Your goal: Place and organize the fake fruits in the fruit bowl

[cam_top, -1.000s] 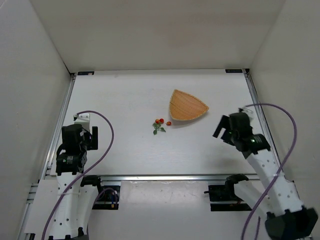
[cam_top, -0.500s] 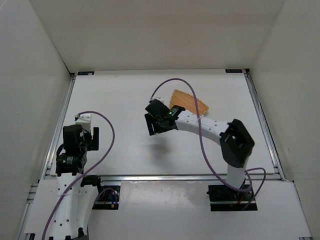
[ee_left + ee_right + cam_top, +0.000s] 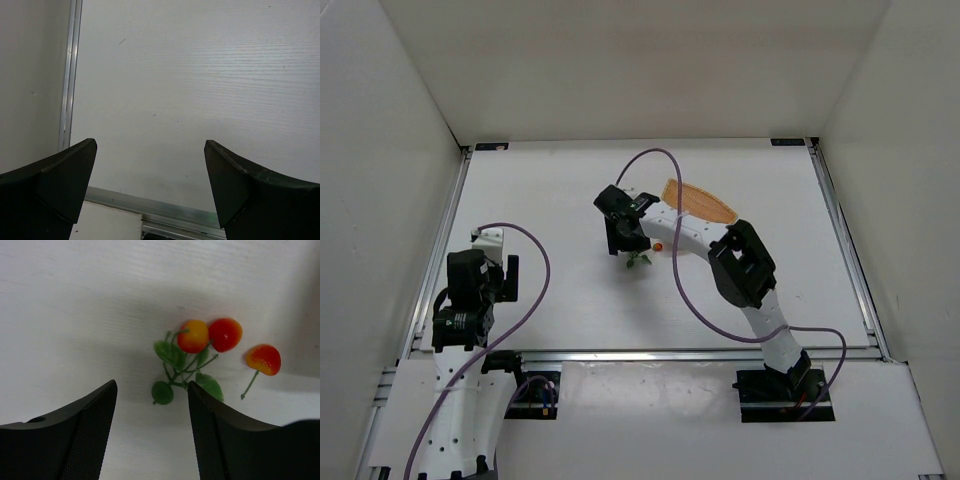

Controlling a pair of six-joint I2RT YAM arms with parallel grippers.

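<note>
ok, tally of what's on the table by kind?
berries: 3 (2 on the sprig, 1 loose)
leafy sprig: 1
fruit bowl: 1
total: 5

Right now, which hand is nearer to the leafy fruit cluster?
The right. The right hand hovers open just over the leafy fruit cluster, which lies just beyond its fingertips. The left hand is far off, near the left edge of the table.
</note>
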